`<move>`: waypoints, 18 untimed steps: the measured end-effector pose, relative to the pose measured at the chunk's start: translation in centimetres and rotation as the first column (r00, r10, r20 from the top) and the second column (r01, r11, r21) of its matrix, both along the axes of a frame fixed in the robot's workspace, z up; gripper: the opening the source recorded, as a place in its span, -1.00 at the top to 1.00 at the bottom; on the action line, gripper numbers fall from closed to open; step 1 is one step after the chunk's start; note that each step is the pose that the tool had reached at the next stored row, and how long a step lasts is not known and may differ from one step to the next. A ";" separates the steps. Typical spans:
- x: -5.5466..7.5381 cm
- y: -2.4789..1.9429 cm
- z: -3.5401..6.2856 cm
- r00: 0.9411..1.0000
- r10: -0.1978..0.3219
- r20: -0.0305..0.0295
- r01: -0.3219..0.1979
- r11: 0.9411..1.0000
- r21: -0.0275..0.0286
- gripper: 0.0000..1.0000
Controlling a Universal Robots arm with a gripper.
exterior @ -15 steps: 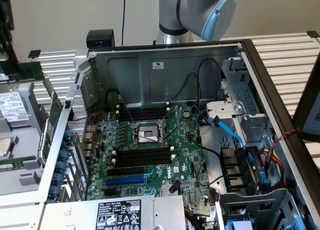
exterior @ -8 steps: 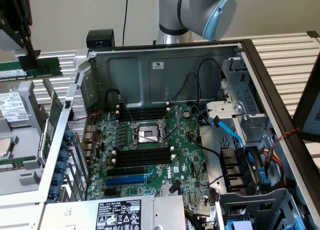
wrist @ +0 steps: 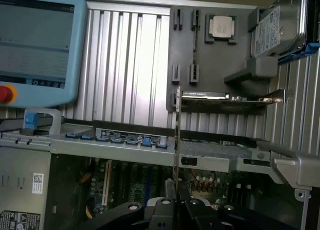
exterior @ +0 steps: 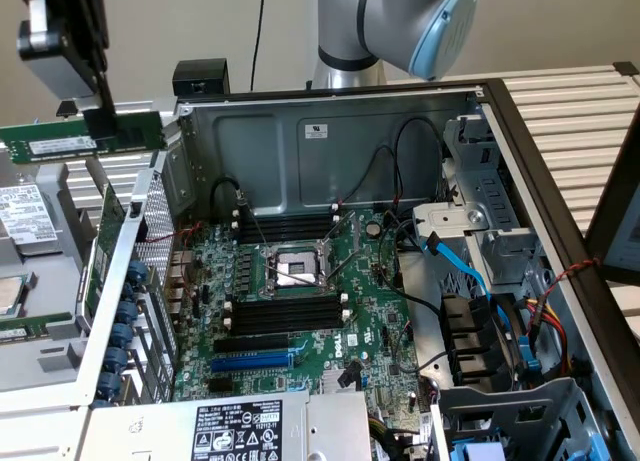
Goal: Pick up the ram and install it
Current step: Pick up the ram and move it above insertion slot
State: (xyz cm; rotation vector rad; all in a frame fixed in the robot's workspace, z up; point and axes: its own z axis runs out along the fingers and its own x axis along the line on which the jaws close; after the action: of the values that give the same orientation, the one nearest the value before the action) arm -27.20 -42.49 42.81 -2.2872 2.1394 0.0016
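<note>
Here the black robot gripper [exterior: 108, 124] is pinching the ram [exterior: 60, 141], a long, thin green circuit-board stick, holding it level and raised at the exterior view's far left, beside the open grey metal computer case [exterior: 330, 131].

Ext. view is evenly bright w/ soft shadows & a glint on the CPU socket [exterior: 292, 271]; wrist view is dimmer, w/ glare on the ribbed desk [wrist: 142, 85] & murky shadow inside the case [wrist: 80, 145].
</note>
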 end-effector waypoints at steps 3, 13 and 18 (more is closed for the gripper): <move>1.3 0.18 -0.32 1.000 0.000 0.000 0.000 1.000 0.000 0.74; 5.9 0.93 -1.81 1.000 0.000 -0.002 0.000 1.000 0.000 0.74; 8.2 1.20 -2.28 1.000 0.000 -0.002 0.000 1.000 0.000 0.74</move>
State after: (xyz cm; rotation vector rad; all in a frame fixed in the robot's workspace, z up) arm -19.03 -41.29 40.52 -2.2881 2.1403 0.0038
